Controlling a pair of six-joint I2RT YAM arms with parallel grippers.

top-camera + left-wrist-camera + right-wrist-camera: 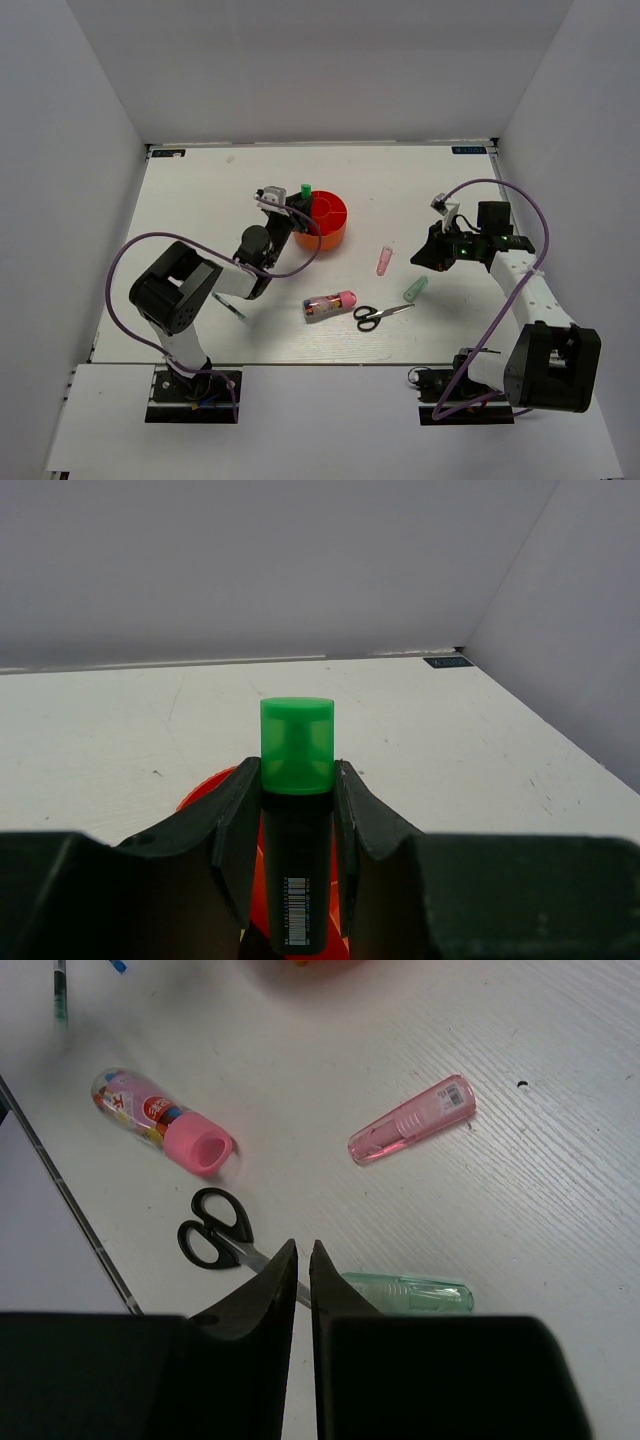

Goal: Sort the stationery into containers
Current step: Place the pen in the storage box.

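Note:
My left gripper [297, 780] is shut on a green-capped marker [296, 780] with a black body, held over the far-left edge of the round orange-red organiser [327, 219]; the organiser's rim also shows in the left wrist view [205, 788]. In the top view the marker's cap [306, 190] sticks up by the left gripper [296, 208]. My right gripper [302, 1252] is shut and empty, above the table by the black-handled scissors [214, 1230] and the pale green tube [410, 1292]. A pink tube [412, 1120] and a clear pink-capped tube [165, 1121] lie further off.
A thin pen [229, 307] lies on the table by the left arm's base link. White walls enclose the table on the left, back and right. The table's front edge [330, 362] runs just before the scissors [380, 315].

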